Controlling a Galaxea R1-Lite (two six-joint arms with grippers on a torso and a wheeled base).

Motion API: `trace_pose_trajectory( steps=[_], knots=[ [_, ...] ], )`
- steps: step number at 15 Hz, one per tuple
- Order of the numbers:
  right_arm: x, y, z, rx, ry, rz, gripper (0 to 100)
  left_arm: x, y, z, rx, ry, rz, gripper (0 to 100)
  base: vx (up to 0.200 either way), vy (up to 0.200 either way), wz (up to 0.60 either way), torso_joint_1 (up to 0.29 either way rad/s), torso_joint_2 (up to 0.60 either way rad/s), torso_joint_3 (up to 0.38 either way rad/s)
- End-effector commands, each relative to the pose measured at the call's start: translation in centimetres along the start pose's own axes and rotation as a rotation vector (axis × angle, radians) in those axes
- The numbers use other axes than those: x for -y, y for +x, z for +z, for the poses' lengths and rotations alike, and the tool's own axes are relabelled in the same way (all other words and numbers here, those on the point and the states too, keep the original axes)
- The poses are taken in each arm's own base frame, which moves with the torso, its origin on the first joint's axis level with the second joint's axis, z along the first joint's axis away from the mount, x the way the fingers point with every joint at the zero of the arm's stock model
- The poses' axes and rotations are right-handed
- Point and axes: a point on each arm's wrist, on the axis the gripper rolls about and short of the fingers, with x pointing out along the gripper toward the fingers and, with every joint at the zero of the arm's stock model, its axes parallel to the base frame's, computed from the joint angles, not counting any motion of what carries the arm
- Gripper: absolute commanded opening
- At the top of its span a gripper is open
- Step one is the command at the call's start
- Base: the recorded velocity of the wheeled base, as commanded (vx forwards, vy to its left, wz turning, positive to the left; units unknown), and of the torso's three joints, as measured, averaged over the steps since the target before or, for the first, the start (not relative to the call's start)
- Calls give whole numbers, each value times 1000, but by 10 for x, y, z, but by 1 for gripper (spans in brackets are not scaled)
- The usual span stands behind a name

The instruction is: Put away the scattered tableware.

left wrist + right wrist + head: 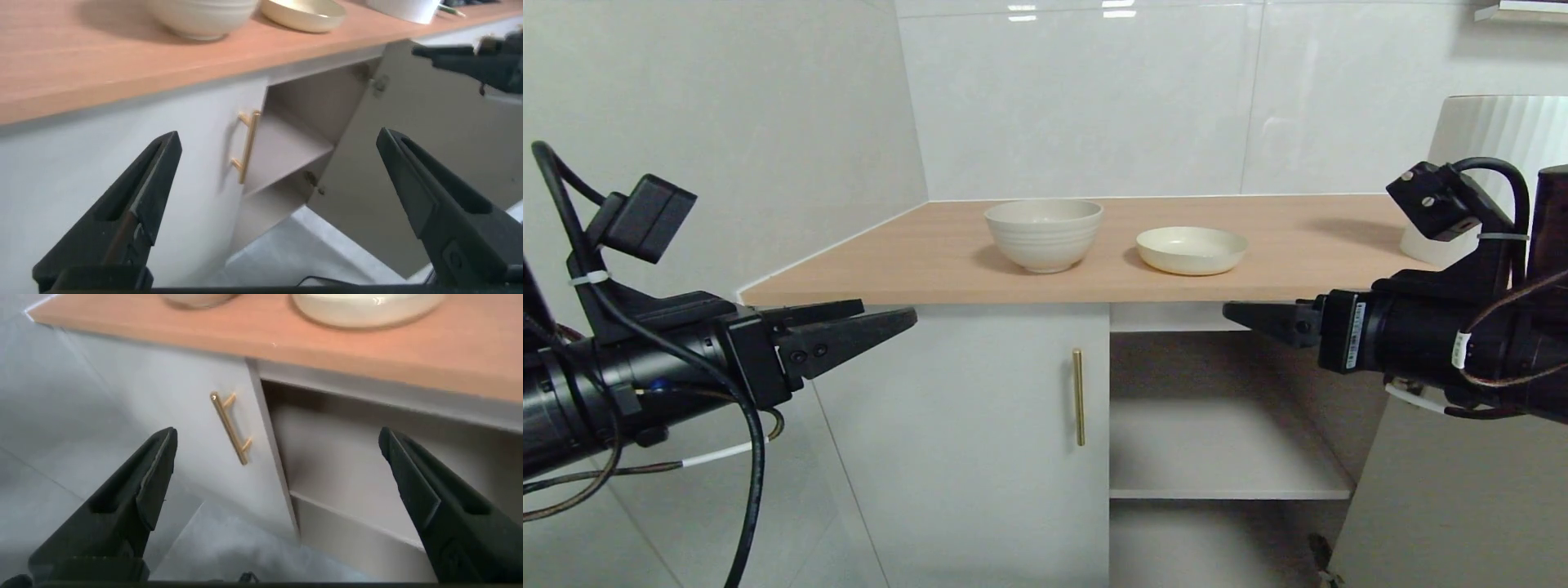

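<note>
Nearest, my left gripper and right gripper gape with jaws apart, holding nothing. Beyond, bowl and dish sit apart on the counter, above an open shelf. I'd best rise over the counter edge and pinch a rim squarely. Both arms lie level, pointing inward.

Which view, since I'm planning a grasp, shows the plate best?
The head view: the whole plate shows there, rim and inside, on the counter right of the bowl. The left wrist view catches it from low down, cut off by the frame edge; in the right wrist view its lower side shows, likewise cut off.
</note>
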Motion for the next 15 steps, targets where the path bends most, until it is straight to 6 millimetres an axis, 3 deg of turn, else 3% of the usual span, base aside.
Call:
trace_pose_trajectory(
  steps=[1, 7, 15],
  knots=[
    [1, -4, -4, -2, -7, 1, 100, -1, 1, -1, -5, -3, -1, 100, 0, 0, 0, 0, 0, 0],
    [4, 9, -10, 3, -11, -8, 100, -1, 2, 0, -1, -56, -6, 100, 0, 0, 0, 6, -19, -11],
    [5, 10, -11, 0, -12, -12, 100, -5, 7, -3, -17, -66, 0, 100, 0, 0, 0, 122, -391, -270]
  ],
)
